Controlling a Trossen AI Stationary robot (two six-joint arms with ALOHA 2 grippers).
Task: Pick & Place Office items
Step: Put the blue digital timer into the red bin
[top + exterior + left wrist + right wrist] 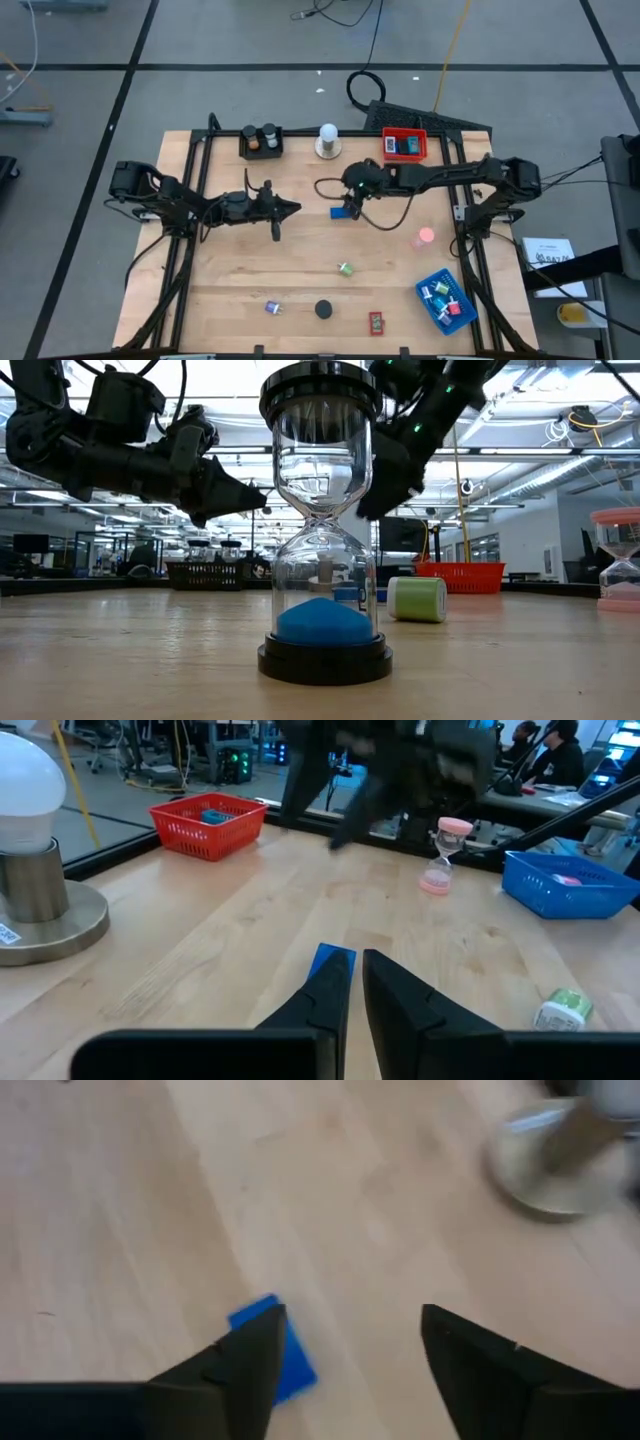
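Blue card and two grippers, mid-table.
Right gripper [345, 1350] released, fingers spread over flat blue card [285, 1350]; left gripper [355, 985] clenched, empty, nearby.

trays: 3 – red tray [404, 146], blue tray [446, 299], black tray [261, 142]
bulb on round base: 1 [327, 141]
loose items on surface: 6, incl. blue rectangle [340, 211], pink hourglass [426, 237], green roll [345, 268]
arms: 2
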